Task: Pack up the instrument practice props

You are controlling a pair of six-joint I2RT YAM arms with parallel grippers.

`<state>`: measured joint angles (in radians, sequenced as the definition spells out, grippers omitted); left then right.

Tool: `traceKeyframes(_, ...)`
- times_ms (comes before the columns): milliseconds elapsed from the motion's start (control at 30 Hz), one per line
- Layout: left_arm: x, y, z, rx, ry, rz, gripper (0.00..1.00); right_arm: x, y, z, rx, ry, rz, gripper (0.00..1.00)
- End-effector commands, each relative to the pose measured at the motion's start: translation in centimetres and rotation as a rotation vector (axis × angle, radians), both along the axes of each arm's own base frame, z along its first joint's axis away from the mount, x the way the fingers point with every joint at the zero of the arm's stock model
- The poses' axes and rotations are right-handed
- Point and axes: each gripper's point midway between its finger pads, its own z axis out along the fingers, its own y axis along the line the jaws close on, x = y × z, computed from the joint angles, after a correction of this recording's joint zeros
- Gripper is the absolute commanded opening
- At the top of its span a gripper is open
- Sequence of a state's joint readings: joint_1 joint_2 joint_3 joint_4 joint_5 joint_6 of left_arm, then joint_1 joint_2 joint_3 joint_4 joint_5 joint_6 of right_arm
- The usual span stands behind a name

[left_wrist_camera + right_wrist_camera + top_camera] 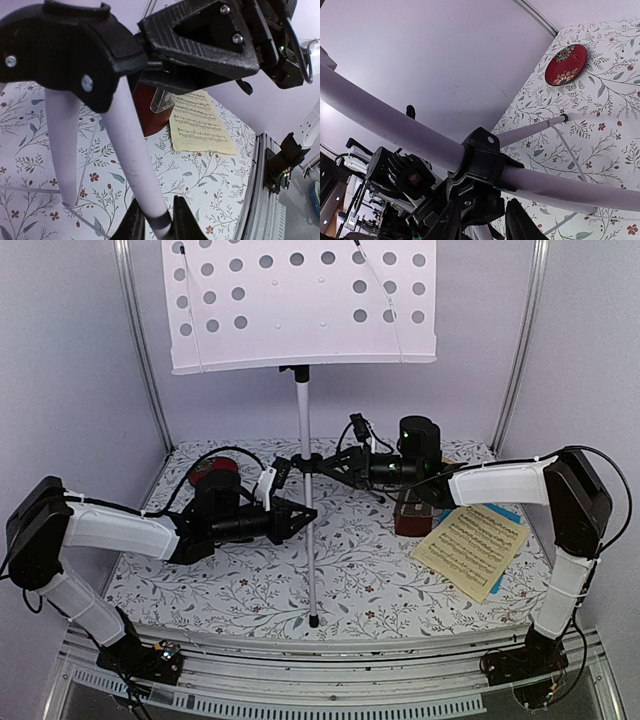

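Note:
The music stand's silver pole (306,420) rises mid-table and carries the white perforated desk (300,302). My left gripper (300,516) comes in from the left and is shut on the pole (136,155); the left wrist view has both fingers (131,224) pressed against it. My right gripper (326,466) reaches in from the right, higher up. Its jaws are closing round the black collar (487,162) where the tripod legs meet. The dark brown metronome (411,517) stands right of the pole. Beside it lie a cream music sheet (472,546) and a blue one (511,514) under it.
A red patterned plate (212,472) lies at the back left of the floral tabletop (370,580). One tripod foot (313,620) rests near the front edge. White walls and metal posts (140,340) close in the back and sides.

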<state>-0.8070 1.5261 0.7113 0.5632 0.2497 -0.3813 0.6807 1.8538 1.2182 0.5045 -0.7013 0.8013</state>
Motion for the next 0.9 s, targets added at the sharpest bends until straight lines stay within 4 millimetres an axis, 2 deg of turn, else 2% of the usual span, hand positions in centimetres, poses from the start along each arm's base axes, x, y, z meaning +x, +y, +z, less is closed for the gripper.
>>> traceKeyframes(0,0.1,0.0,0.0,0.031,-0.061,0.003,0.13,0.9,0.3,0.8,0.019,-0.032,-0.036,0.26)
traceKeyframes(167,0.1,0.1,0.1,0.032,-0.063,0.009,0.13,1.3,-0.1,0.5,-0.004,-0.088,-0.076,0.09)
traceKeyframes(200,0.1,0.1,0.1,0.034,-0.062,0.01,0.13,1.2,-0.4,-0.5,-0.024,-0.089,-0.084,0.07)
traceKeyframes(267,0.2,0.2,0.2,0.034,-0.063,0.01,0.13,1.2,-0.7,-1.0,-0.043,-0.123,-0.095,0.04)
traceKeyframes(533,0.1,0.2,0.2,0.038,-0.061,0.01,0.12,0.8,-1.3,-1.8,-0.156,-0.377,-0.109,0.03)
traceKeyframes(767,0.1,0.2,0.4,0.037,-0.065,0.01,0.11,2.5,-1.3,-4.4,-0.535,-0.756,-0.172,0.02)
traceKeyframes(867,0.1,0.2,0.4,0.036,-0.064,0.011,0.11,2.8,-1.4,-3.6,-0.65,-0.958,-0.202,0.02)
